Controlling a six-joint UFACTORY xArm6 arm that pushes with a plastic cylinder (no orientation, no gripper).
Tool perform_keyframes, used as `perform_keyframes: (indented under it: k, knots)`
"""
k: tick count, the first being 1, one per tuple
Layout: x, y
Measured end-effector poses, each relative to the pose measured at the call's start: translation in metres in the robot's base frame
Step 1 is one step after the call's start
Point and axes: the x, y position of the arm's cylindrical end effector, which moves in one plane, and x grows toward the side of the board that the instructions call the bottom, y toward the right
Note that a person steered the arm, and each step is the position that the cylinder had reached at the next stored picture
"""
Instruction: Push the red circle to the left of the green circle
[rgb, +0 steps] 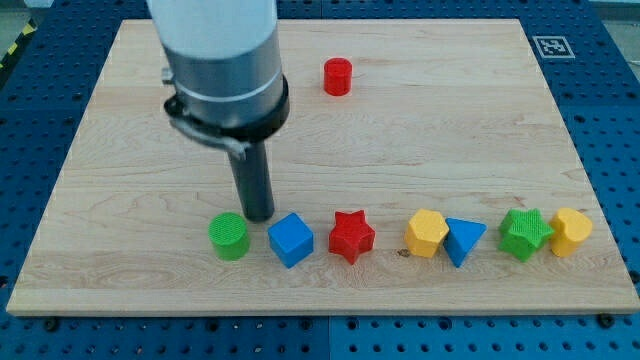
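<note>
Green circle (229, 236) beside my tip (258, 216); red circle (338, 77) well apart.

Our tip (257, 215) sits on the table (420, 140), just above-right of the green circle (229, 236) and beside the blue cube (291, 240). Red circle (338, 77) well apart near the view's top. Bottom row continues: red star (351, 236), yellow block (427, 233), blue triangle (463, 241), green star (526, 233), yellow block (571, 231).

The arm (215, 50) is cut off by the view's top edge.
</note>
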Motion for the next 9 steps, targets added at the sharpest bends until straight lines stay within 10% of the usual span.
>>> perform_keyframes:
  k: [4,5,9]
  knots:
    - [-0.146,0.267]
    - [-0.207,0.271]
    - [-0.209,0.203]
